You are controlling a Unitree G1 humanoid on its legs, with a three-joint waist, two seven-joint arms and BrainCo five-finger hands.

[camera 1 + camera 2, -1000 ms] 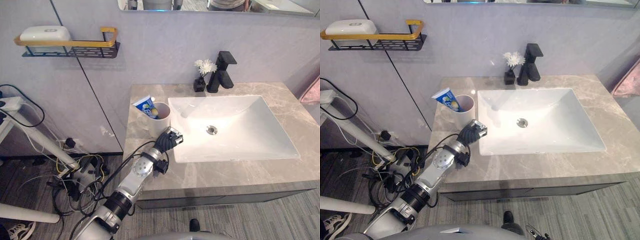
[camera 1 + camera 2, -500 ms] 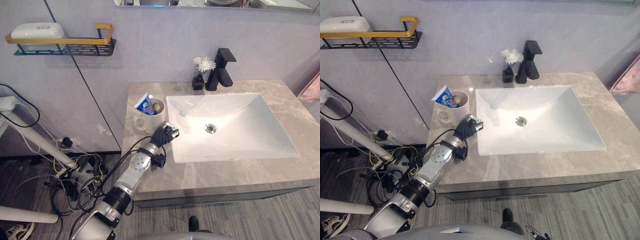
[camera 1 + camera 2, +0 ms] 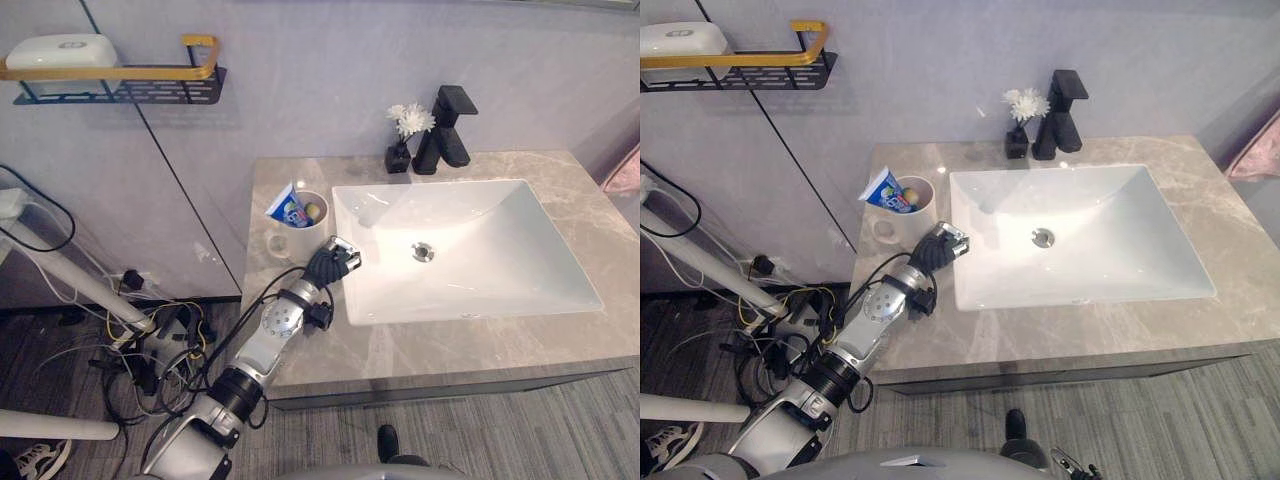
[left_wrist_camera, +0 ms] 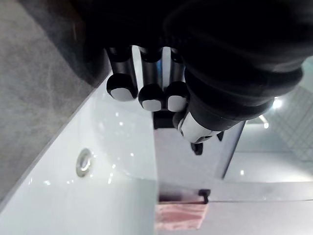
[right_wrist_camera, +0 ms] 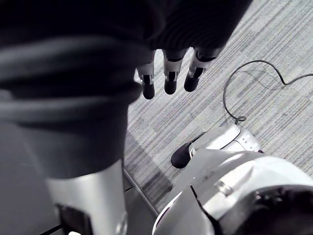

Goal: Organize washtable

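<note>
Left eye view: nothing moved beyond a camera shift. Left hand (image 3: 335, 262) still clenched, empty, beside white mug (image 3: 298, 240) holding toothpaste tube (image 3: 289, 208). Suggests stowing finished. Right hand (image 5: 169, 78) relaxed.

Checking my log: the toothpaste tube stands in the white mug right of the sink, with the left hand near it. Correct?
Wrong side: the left eye view shows the white mug, holding the toothpaste tube, left of the sink. The left hand is near it.
</note>
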